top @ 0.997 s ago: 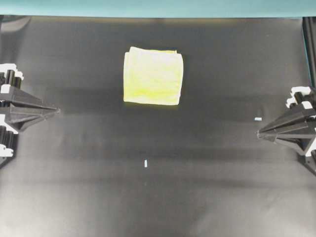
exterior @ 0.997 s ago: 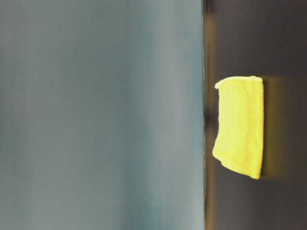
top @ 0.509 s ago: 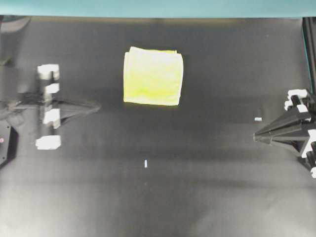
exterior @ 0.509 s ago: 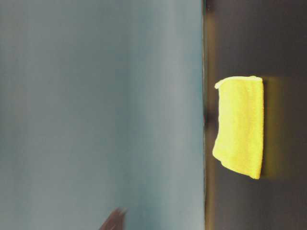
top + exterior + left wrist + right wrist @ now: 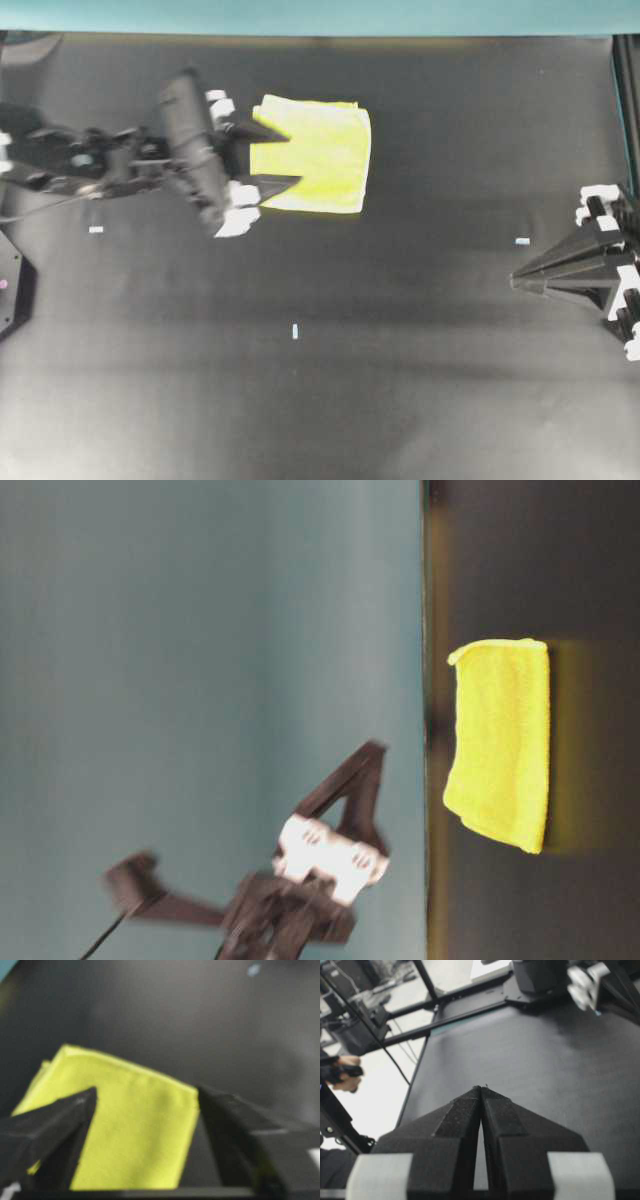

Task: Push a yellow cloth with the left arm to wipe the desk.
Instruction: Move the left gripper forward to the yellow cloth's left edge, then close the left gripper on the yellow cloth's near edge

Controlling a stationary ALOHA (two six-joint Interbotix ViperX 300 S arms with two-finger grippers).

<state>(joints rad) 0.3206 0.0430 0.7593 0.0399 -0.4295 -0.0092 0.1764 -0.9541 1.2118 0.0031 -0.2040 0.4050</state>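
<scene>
Overhead view: left tool (image 5: 288, 158), spread wide, overlaps the yellow cloth's (image 5: 318, 155) left edge.

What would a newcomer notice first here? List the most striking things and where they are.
First, the yellow cloth, the one bright thing on the black desk, lying toward its far, teal-edged side. Next, the left tool, open, its two fingers over the cloth's left edge as seen from overhead. The right tool rests shut at the desk's right edge, well apart from the cloth.
</scene>
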